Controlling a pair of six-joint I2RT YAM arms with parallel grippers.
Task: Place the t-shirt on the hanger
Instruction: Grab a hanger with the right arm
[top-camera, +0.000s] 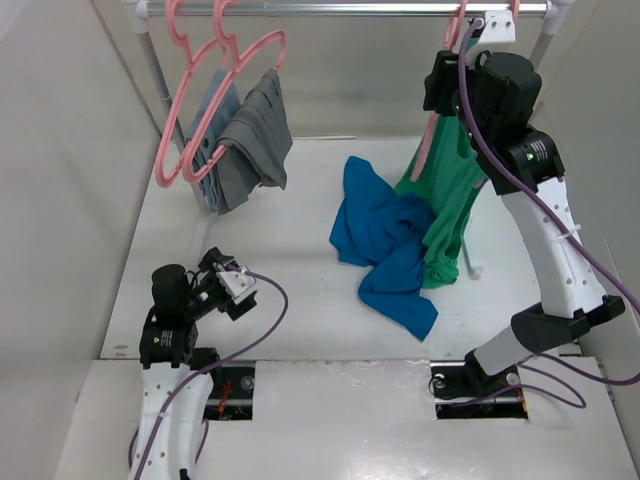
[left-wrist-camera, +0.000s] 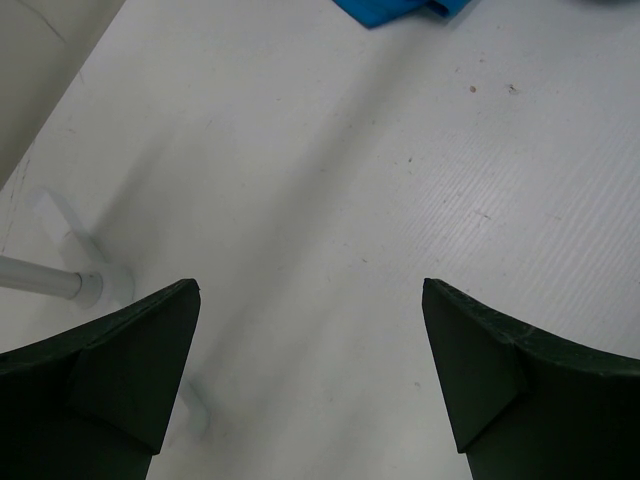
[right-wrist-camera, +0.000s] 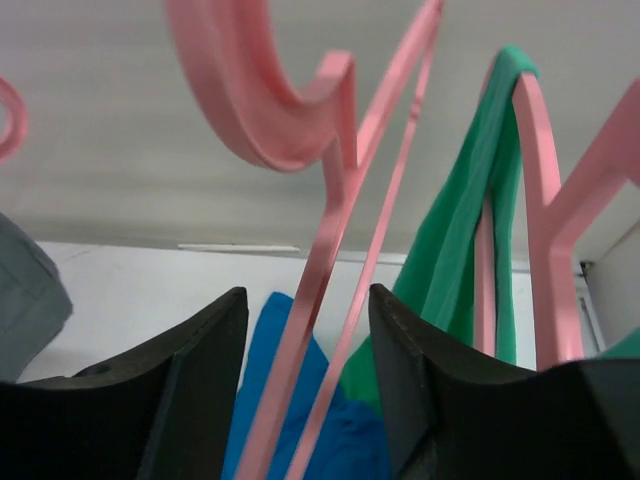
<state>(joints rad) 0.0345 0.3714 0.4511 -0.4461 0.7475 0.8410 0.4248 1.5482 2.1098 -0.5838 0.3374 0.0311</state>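
A: Hanger (right-wrist-camera: 322, 250) position?
B: Up by the rail (top-camera: 350, 9), at 1 o'clock of the table (top-camera: 300, 300). Its thin pink bars pass between the fingers of the right gripper (right-wrist-camera: 305, 295). Those fingers stand spread; the bars sit close to one and clear of the other.
A: And the t-shirt (top-camera: 380, 235)?
B: Crumpled on the table toward 2 o'clock, touching the green top (top-camera: 450, 190) hanging beside it.
A: Left gripper (left-wrist-camera: 310, 285)?
B: Low at 8 o'clock, fingers wide apart over bare table.
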